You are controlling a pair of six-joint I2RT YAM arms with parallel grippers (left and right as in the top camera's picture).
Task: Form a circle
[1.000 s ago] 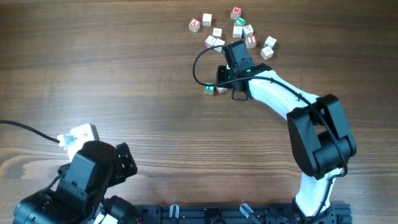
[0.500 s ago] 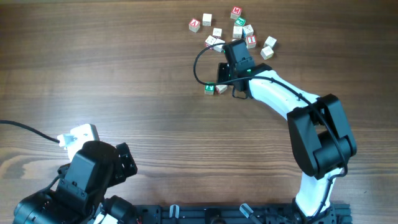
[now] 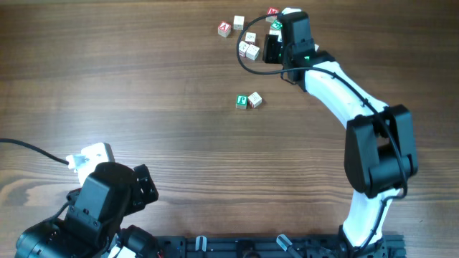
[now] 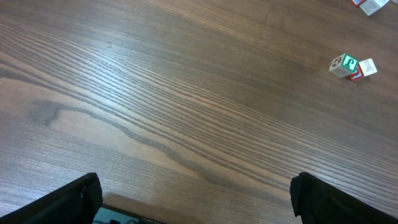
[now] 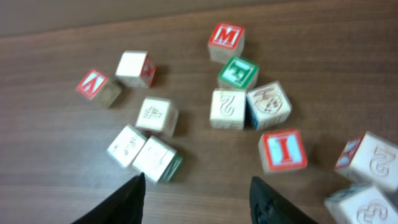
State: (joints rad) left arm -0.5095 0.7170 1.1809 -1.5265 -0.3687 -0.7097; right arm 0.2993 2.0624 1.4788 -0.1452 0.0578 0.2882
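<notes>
overhead: right gripper (image 5: 196,184) spread above loose cubes (image 3: 244,49); a pair of cubes (image 3: 249,100) lies well apart; left gripper (image 4: 194,182) spread wide.

Overhead, the right arm (image 3: 333,77) hides part of the loose scatter of letter cubes (image 3: 252,51), and the small clump (image 3: 249,100) has letters too small to read. The blurred right wrist view cuts two cubes (image 5: 367,158) at its right edge, perhaps numbered ones.
</notes>
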